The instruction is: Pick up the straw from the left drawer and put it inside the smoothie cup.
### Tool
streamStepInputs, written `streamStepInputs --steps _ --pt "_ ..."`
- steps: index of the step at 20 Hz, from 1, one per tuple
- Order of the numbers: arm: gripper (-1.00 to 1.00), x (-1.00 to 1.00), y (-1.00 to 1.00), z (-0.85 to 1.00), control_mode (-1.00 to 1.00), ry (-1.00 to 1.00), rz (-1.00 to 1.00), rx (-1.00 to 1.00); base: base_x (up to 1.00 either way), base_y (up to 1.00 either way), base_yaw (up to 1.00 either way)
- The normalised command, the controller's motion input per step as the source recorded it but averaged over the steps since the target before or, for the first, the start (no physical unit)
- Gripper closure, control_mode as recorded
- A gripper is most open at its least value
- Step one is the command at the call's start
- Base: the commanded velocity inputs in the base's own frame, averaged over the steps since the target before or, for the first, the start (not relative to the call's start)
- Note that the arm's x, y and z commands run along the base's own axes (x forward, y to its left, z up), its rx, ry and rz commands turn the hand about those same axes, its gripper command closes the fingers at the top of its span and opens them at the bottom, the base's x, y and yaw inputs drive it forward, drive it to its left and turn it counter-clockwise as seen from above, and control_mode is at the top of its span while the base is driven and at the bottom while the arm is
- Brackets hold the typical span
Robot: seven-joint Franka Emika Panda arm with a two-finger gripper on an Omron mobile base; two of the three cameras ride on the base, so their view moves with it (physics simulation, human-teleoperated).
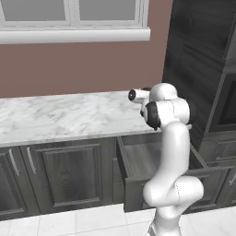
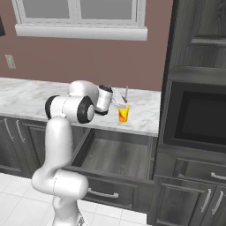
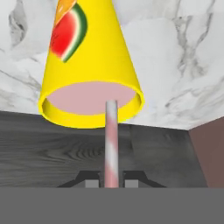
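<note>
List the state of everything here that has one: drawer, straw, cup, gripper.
Drawer: pulled open, nothing visible inside.
Straw: held between the fingers, far end at the cup's mouth.
Cup: upright on the counter, pink smoothie inside.
Gripper: shut on the straw, at the cup.

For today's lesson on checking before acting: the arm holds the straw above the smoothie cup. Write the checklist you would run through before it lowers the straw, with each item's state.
1. Straw clamped between the fingertips of the gripper: ok.
2. Smoothie cup upright on the marble counter, near its front edge: ok.
3. Straw tip lined up with the cup's mouth: ok in the hand view, where it overlaps the rim's opening.
4. Straw tip already inside the cup: cannot tell.
5. Left drawer open below the counter, away from the lowering path: ok.
6. Room inside the cup: cannot tell; a pink surface fills the mouth.
</note>
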Motion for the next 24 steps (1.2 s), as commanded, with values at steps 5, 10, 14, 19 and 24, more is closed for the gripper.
streamStepInputs --steps 5,10,14,19,24 --pt "1.0 0.16 0.0 -0.1 -1.0 0.0 0.0 -0.02 0.0 0.0 0.0" --pt "1.0 0.02 0.0 -0.13 -1.0 0.0 0.0 -0.03 0.0 0.0 0.0" --pt "-1.0 -0.06 0.0 -0.01 -1.0 -0.04 0.0 -0.03 0.0 0.0 0.0" --pt "-1.0 -0.39 0.0 0.0 -1.0 -0.19 0.0 -0.05 0.0 0.0 0.0" --pt "-1.0 -0.4 0.0 0.0 -1.0 -0.21 0.0 -0.05 0.0 0.0 0.0"
